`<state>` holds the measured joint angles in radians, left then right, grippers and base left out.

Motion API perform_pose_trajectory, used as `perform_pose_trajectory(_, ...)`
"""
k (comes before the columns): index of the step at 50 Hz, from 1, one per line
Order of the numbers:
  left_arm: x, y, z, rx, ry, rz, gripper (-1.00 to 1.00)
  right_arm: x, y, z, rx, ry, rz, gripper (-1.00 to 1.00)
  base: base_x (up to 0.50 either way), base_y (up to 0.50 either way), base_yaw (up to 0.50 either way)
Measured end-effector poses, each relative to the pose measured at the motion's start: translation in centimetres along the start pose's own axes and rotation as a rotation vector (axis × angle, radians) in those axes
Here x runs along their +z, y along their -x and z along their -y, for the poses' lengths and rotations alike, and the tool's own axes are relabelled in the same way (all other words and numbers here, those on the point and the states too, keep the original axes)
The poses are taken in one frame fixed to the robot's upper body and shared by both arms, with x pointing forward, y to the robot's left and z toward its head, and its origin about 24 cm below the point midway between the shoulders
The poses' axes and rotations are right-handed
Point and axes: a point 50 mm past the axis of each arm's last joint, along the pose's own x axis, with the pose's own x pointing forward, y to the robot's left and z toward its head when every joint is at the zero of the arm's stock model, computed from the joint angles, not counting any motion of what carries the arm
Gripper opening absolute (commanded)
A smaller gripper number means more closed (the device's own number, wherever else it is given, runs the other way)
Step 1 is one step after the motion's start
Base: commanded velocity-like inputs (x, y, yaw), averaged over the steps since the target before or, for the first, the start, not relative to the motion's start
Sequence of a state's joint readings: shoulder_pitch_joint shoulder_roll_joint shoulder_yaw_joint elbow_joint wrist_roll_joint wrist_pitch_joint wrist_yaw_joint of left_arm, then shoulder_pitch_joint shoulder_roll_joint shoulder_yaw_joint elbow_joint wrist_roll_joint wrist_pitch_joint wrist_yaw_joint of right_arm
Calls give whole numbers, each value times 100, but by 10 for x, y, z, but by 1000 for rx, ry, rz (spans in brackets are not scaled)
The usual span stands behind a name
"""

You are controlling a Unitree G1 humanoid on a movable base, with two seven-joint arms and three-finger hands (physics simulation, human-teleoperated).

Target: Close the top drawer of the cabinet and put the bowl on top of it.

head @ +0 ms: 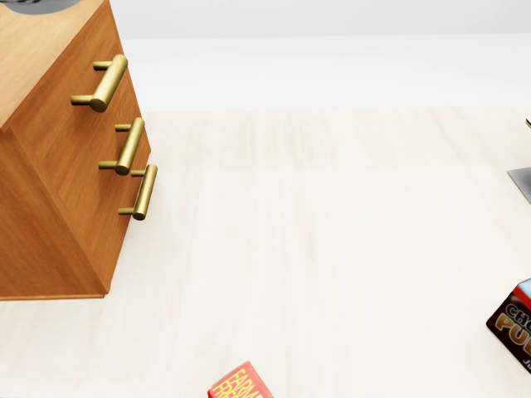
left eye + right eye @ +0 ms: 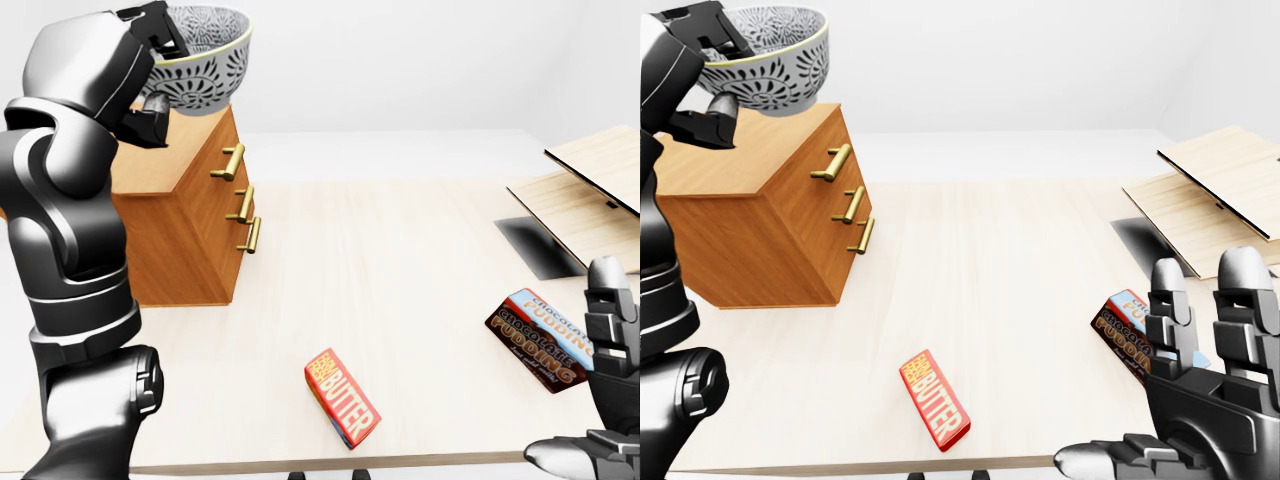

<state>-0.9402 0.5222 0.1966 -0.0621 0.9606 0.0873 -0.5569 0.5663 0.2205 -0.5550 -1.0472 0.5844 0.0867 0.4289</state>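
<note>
a: where's the bowl (image 2: 200, 60)?
b: at the top left of the left-eye view, over the far end of the cabinet (image 2: 185, 235) top. the left hand (image 2: 138, 60) is clamped on it, one finger hooked over the rim and another pressed under the wall. i can't tell whether its base touches the wood.
a: and the head view?
b: it gives only a grey sliver of the bowl in its top left corner. what it shows better is the three handles (image 1: 124, 145): round brass bars on short posts, stacked down the cabinet's face, which reads as one flat plane.
a: the right hand (image 2: 1210, 400)?
b: clearest in the right-eye view, bottom right, with fingers spread and upright, holding nothing. the left-eye view catches only part of it at the edge.
a: textures?
b: the bowl is round and glossy, grey with a white lacy pattern inside and out, and has a pale rim. the cabinet is boxy, warm orange-brown wood with sharp edges. the table (image 1: 332, 249) is pale, faintly grained wood.
a: what else lies on it?
b: a red butter box (image 2: 342, 398) lies flat near the bottom middle, and a brown chocolate pudding box (image 2: 540, 340) sits just beside the right hand. only the eye views show the pale flat boards (image 2: 590, 190) tilted at the right.
</note>
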Motion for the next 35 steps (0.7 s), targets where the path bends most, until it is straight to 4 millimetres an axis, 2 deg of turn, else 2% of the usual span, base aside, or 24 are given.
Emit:
perform_pose_trajectory(21, -47, -10, -4, 80, 134, -98, -100, 0, 1, 0, 2, -2, 1, 100, 0, 0, 0)
perform_pose_trajectory(35, -86, -13, 5, 111, 250, -224, -100, 0, 1, -1, 5, -1, 1, 100, 0, 0, 0)
